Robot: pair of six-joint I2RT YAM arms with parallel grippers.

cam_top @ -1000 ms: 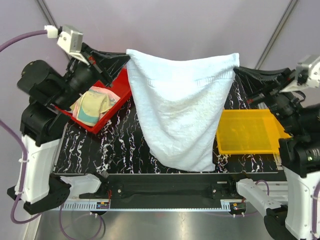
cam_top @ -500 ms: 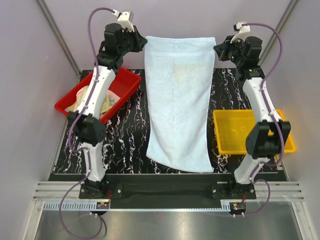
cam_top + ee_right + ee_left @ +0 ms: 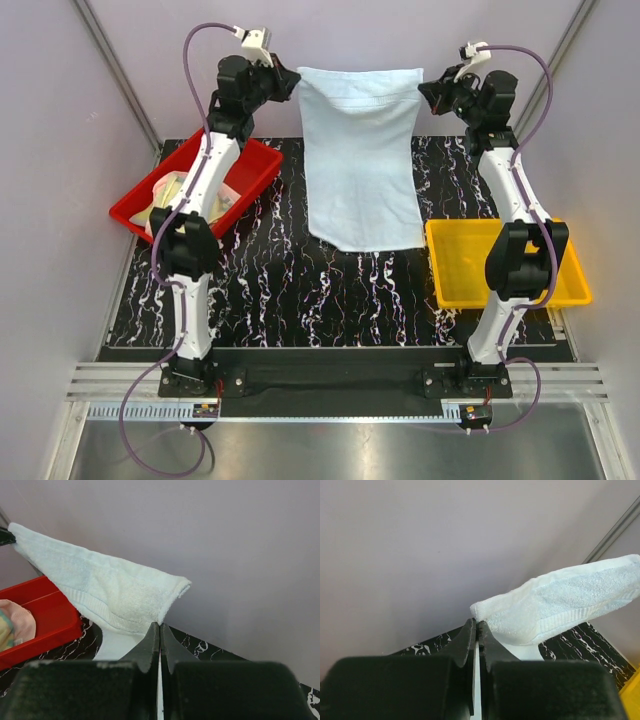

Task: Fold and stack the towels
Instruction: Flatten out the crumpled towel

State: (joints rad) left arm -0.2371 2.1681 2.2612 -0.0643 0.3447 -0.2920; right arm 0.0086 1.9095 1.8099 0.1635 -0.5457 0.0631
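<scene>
From above: pale towel (image 3: pixel 360 160) hangs spread between left gripper (image 3: pixel 290 80) and right gripper (image 3: pixel 428 92), high over the table (image 3: pixel 300 300). More towels (image 3: pixel 185 195) wait in the red tray (image 3: pixel 255 160).

Left wrist: jaws pinching one corner.

Right wrist: pinching the other.

Folding barely begun, I'd judge, and stacking is all ahead.

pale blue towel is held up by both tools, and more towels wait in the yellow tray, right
No: the top external view shows the other towels in the red tray, not the yellow tray. The left tool and right tool do hold the pale blue towel up.
</scene>
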